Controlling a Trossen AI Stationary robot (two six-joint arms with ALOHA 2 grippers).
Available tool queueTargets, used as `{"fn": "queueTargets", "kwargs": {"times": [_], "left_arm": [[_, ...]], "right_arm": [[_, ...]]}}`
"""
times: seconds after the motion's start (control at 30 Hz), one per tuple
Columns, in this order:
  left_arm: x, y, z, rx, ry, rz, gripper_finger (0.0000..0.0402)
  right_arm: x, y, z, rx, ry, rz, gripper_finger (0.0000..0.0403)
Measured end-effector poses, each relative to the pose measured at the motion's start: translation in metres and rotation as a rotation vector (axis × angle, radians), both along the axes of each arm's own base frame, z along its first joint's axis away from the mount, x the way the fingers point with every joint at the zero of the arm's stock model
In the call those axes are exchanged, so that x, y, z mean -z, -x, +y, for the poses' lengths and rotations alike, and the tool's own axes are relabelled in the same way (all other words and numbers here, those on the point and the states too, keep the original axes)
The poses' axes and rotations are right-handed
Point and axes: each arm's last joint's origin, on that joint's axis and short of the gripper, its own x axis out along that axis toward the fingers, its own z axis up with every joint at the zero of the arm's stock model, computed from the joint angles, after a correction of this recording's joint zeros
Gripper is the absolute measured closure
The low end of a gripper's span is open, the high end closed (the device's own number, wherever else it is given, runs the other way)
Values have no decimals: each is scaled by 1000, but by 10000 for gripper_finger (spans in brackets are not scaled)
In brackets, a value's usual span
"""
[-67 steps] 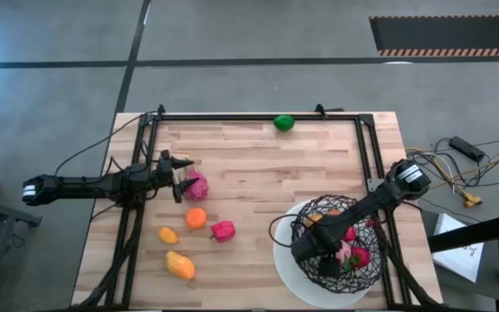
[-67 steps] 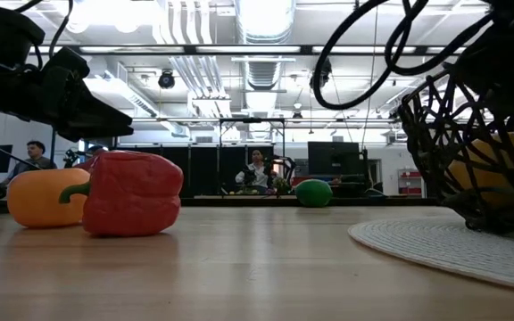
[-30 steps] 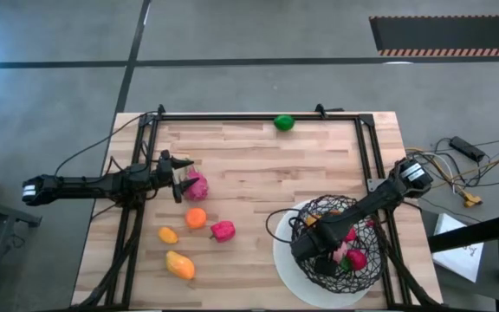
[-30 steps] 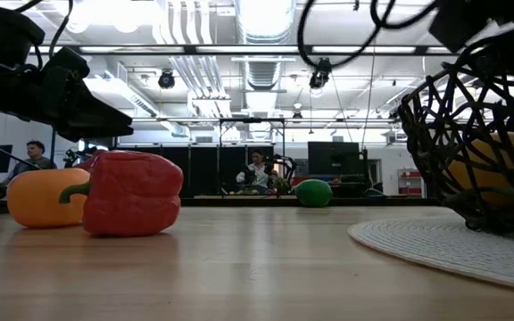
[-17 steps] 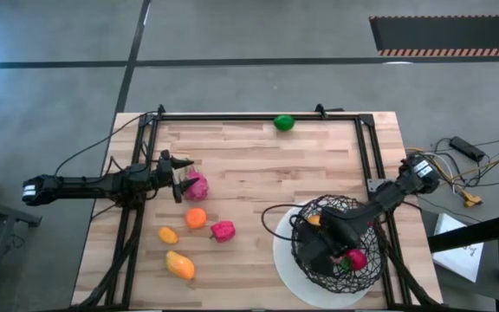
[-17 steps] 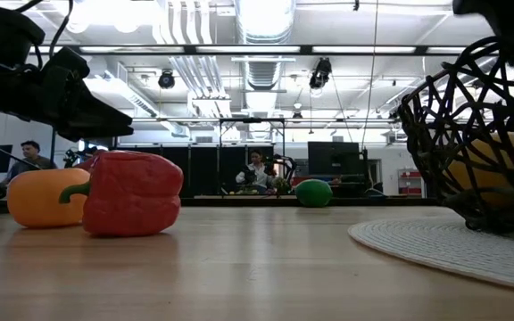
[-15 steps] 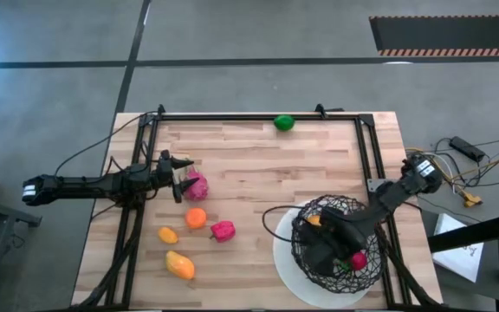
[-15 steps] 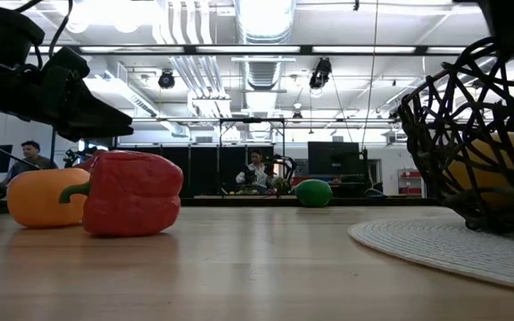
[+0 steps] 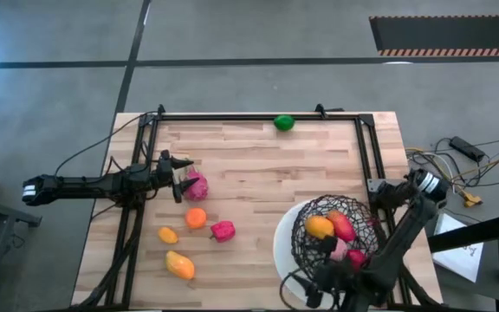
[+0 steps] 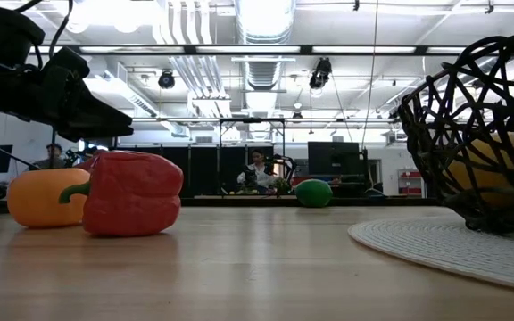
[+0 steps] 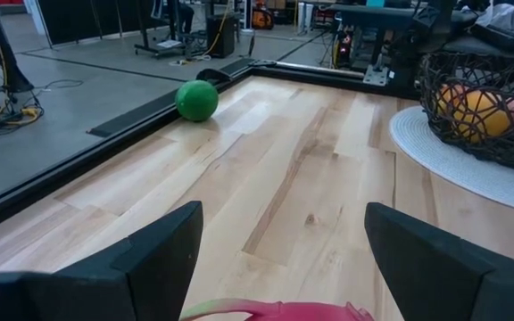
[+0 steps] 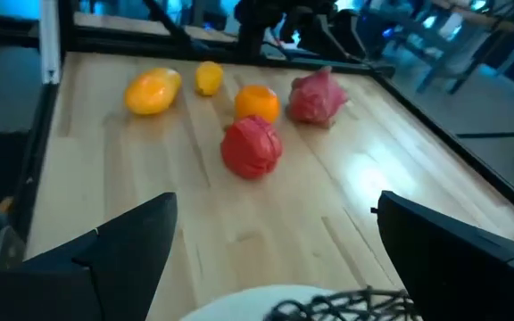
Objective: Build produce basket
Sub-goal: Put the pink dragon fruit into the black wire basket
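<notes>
High view looks straight down on the table (image 9: 258, 165); low view sits at tabletop level. Both show the green ball (image 9: 283, 123) beyond the basket (image 9: 340, 243).

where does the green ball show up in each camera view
High view: the green ball lies at the table's far edge, against the black frame rail.
Low view: the ball sits far back, centre-right.
Left wrist view: it rests beside the rail, ahead of the left pincer.
Right wrist view: only a sliver of it shows, at the right edge.
Shared landmark: the wire basket.
</notes>
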Motion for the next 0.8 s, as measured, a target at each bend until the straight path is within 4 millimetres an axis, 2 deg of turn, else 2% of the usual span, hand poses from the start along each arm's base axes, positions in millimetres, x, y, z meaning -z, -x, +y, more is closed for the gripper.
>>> {"fn": "queueTargets", "kwargs": {"times": [0.17, 0.27, 0.47, 0.63, 0.7, 0.8], "left_arm": [[0, 0, 0, 0, 0, 0, 104], [0, 0, 0, 0, -2, 1, 104], [-1, 0, 1, 31, -228, 83, 104], [-1, 0, 1, 34, -241, 85, 104], [-4, -1, 1, 24, -171, 25, 104], [-13, -2, 0, -17, 101, -187, 104]], "right_arm": [[20, -20, 9, 55, -42, -62, 35], [21, -25, 15, 42, 8, -62, 35], [8, -12, 30, -14, 8, -80, 35], [8, -3, 37, -22, 28, -105, 35], [8, 1, 39, -22, 39, -119, 35], [8, 4, 42, -24, 47, -131, 35]]}}
